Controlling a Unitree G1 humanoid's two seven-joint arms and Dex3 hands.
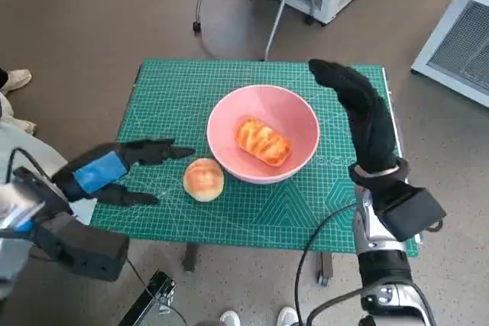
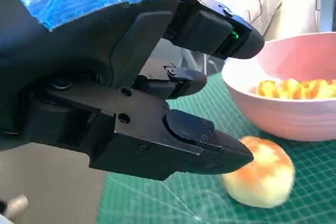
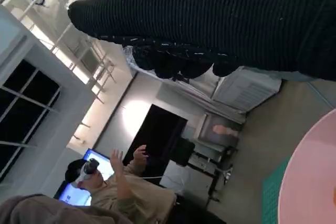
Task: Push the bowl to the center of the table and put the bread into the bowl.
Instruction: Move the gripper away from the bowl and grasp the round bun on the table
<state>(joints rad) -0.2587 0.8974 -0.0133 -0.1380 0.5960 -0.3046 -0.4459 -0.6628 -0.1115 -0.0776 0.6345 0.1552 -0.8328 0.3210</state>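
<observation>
— Where's the bread from your seat?

— One long glazed piece [image 1: 263,141] already lies inside the pink bowl [image 1: 229,112], which sits about mid-tabletop [image 1: 168,85]. The round bun [image 1: 203,179] rests on the green mat just beside the bowl's near wall, on my left hand's side.

— And the hands?

— My left hand [image 1: 122,172] hovers near the bun, fingers spread, holding nothing. My right hand [image 1: 359,108] is raised flat beside the bowl's far side, fingers extended, also empty.

— How will the bun handle?

— I judge it light and soft, easily dented. I'd pinch it gently across its widest middle, from the sides. The glazed top may be a bit slick, so low on the flanks seems safer.
</observation>
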